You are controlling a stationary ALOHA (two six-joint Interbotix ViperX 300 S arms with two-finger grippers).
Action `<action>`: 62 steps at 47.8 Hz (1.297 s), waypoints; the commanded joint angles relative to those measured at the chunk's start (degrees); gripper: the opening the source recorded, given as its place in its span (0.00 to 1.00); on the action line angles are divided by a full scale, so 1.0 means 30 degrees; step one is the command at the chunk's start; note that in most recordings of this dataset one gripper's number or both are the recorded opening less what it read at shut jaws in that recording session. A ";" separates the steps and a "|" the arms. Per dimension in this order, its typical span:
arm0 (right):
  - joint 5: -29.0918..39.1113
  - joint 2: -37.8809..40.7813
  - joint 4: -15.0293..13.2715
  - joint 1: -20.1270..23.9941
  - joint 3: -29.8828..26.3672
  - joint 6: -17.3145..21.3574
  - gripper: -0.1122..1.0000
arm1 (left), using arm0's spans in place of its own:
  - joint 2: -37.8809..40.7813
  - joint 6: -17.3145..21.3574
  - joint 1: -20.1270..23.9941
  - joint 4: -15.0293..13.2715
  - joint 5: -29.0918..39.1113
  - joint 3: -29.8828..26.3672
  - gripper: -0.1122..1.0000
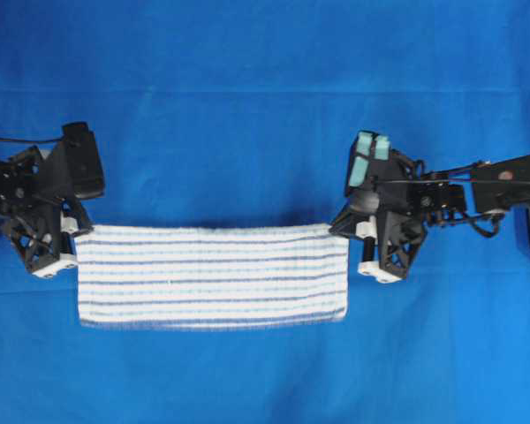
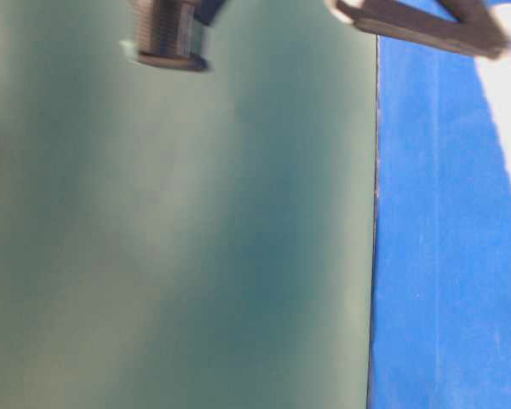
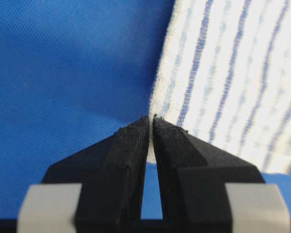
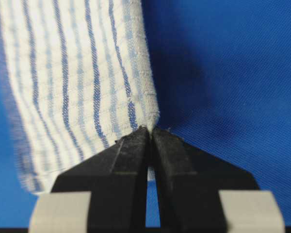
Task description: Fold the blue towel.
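Note:
The blue towel [image 1: 212, 276], white with thin blue stripes, is stretched between my grippers, with its far edge held up off the table. My left gripper [image 1: 75, 237] is at its far left corner. In the left wrist view that gripper [image 3: 151, 118] is shut, with the edge of the towel [image 3: 233, 73] pinched between its tips. My right gripper [image 1: 343, 234] is at the far right corner. The right wrist view shows it [image 4: 150, 128] shut on the corner of the towel [image 4: 72, 73]. The near long edge lies free.
A plain blue sheet [image 1: 265, 106] covers the whole table. The table-level view is mostly a blurred green wall [image 2: 179, 239], with the blue sheet [image 2: 434, 256] and a sliver of the towel [image 2: 507, 128] at the right.

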 commanded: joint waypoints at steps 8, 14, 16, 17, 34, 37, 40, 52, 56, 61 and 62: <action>0.1084 -0.2139 -0.0029 0.0029 -0.0498 0.0029 0.12 | -0.2314 -0.0088 -0.0293 0.0029 0.0527 -0.0850 0.12; 0.1084 -0.2256 -0.0059 0.0000 -0.0498 -0.0117 0.12 | -0.2578 -0.0176 -0.0322 0.0029 0.0527 -0.0732 0.12; 0.1055 -0.2227 -0.0088 -0.0059 -0.0527 -0.0117 0.12 | -0.2520 -0.0176 -0.0352 0.0029 0.0439 -0.0762 0.12; 0.1055 -0.2168 -0.0146 -0.0117 -0.0557 -0.0117 0.12 | -0.2520 -0.0176 -0.0352 0.0029 0.0410 -0.0791 0.12; 0.1084 -0.2139 -0.1172 -0.2930 -0.0850 -0.0205 0.12 | -0.1260 0.0000 -0.2197 0.0029 -0.4102 -0.1523 0.12; 0.1055 -0.2080 -0.1641 -0.3691 -0.0996 -0.0205 0.12 | -0.0674 0.0029 -0.2549 0.0029 -0.4805 -0.1816 0.12; 0.1025 -0.1934 -0.2139 -0.4512 -0.1289 -0.0205 0.12 | 0.0029 0.0059 -0.2813 0.0029 -0.5244 -0.2256 0.12; 0.0996 -0.0645 -0.3545 -0.6768 -0.3223 -0.0322 0.12 | 0.2725 0.0732 -0.3135 0.0029 -0.6621 -0.4600 0.12; 0.1055 -0.0176 -0.4102 -0.7295 -0.3926 -0.0352 0.12 | 0.3574 0.1348 -0.3223 0.0029 -0.7061 -0.5713 0.12; 0.1084 0.0410 -0.4775 -0.7852 -0.4805 -0.0352 0.12 | 0.4541 0.2227 -0.3369 0.0029 -0.7119 -0.7031 0.12; 0.1084 0.0527 -0.4922 -0.7939 -0.4980 -0.0352 0.12 | 0.4746 0.2402 -0.3369 0.0029 -0.7148 -0.7266 0.12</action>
